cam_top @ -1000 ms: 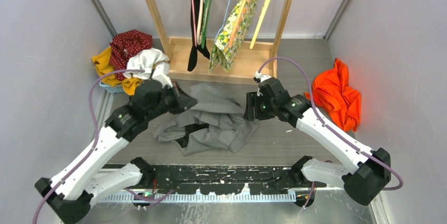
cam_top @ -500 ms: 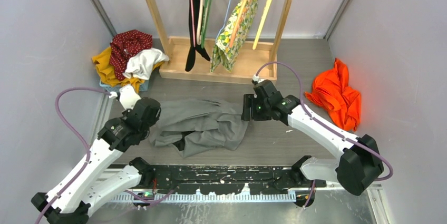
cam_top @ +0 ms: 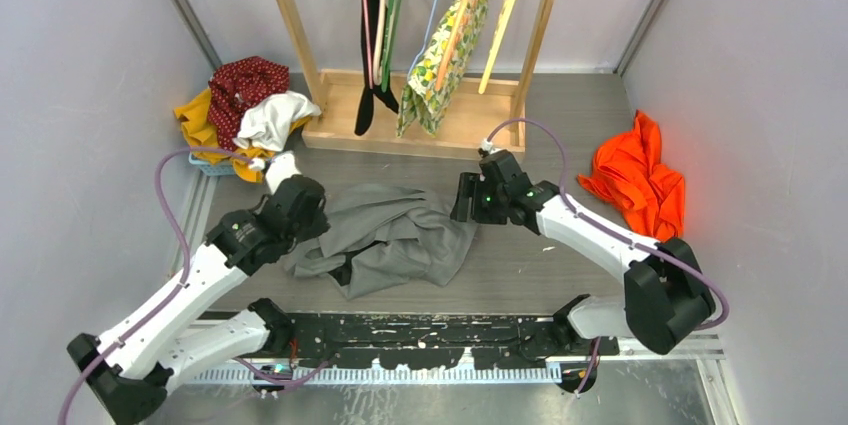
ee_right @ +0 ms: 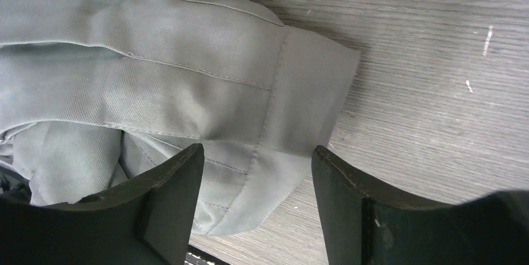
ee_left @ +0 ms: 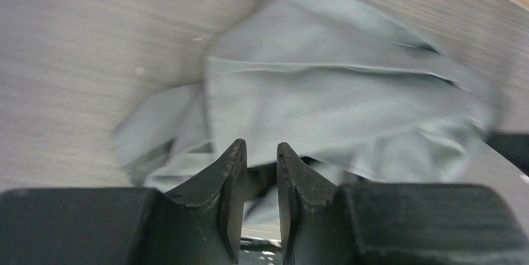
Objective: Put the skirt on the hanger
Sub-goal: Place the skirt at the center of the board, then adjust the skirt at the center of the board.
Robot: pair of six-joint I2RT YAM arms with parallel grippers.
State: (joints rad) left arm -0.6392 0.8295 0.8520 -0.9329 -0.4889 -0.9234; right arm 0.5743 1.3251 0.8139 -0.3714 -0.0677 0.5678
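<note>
Right wrist: we are seeing the right gripper (ee_right: 257, 151), jaws wide apart, above the skirt (ee_right: 156, 59). The left gripper (ee_left: 261, 146) is hovering, jaws slightly parted.

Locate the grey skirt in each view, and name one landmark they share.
Top external: skirt crumpled at picture centre.
Left wrist: skirt fills the upper middle.
Right wrist: skirt upper left, its corner reaching centre.
Shared landmark: the grey wood-grain table beneath it.
</note>
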